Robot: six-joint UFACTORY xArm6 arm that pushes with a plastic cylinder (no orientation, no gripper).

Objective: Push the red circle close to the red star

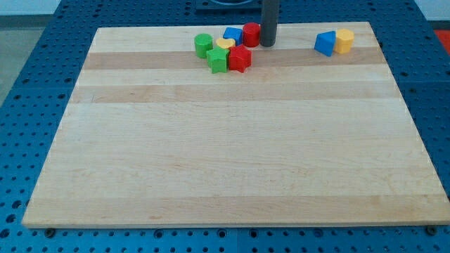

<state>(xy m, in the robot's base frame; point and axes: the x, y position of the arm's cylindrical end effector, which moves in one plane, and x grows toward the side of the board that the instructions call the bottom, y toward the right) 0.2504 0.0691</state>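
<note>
The red circle point(251, 34) stands near the view's top edge of the wooden board point(232, 140). The red star point(240, 58) lies just below it, a small gap apart. My tip point(267, 44) is right beside the red circle, on its right side, touching or nearly touching it. The rod rises out of the view's top.
A blue block point(233, 34), a yellow block point(225, 45), a green circle point(203, 44) and a green star point(217, 60) crowd left of the red pair. A blue block point(324, 43) and a yellow block point(344, 41) sit at the top right.
</note>
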